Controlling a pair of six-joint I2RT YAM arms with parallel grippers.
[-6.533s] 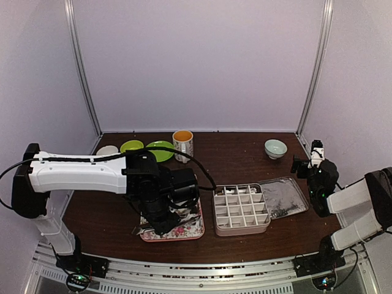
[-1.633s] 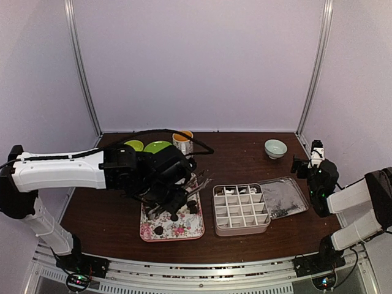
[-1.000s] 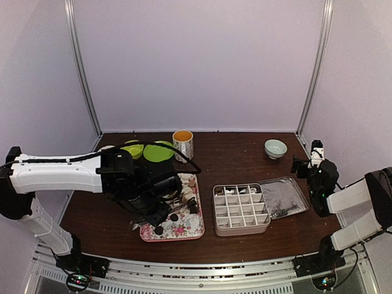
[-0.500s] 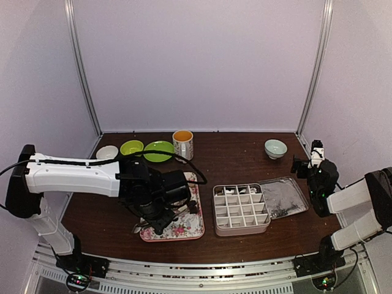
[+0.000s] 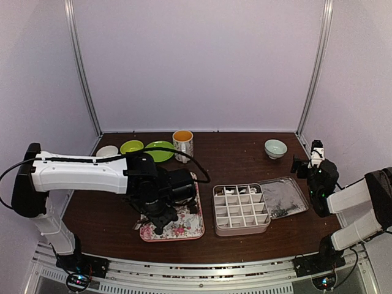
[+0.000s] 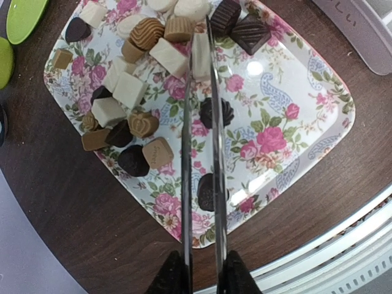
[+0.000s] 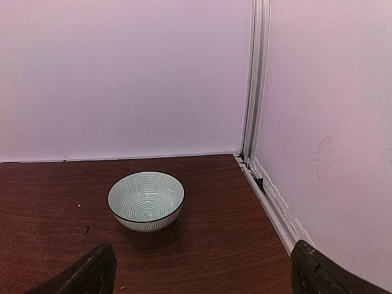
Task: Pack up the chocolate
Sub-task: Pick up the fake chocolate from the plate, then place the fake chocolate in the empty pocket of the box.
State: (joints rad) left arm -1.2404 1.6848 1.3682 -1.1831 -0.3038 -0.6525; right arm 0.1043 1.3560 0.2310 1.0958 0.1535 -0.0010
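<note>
Mostly the chocolate (image 6: 131, 92) sits heaped on the left half of the tray (image 6: 294, 122) in the left wrist view, pieces at mixed angles with no common heading. One white block (image 6: 201, 55) lies lengthwise between the tips of the tongs (image 6: 186, 202); whether it is pinched, we cannot tell. Left jaws clamp the tongs' handle end, arms narrow and near parallel. Right jaws stand wide, holding nothing, facing a bowl (image 7: 146, 199). Dark wood bench (image 6: 73, 208), pale walls (image 7: 122, 73). Tray corner lies near the bench's front edge, with the box (image 5: 241, 209) just right of it. Box and bowl are well apart.
</note>
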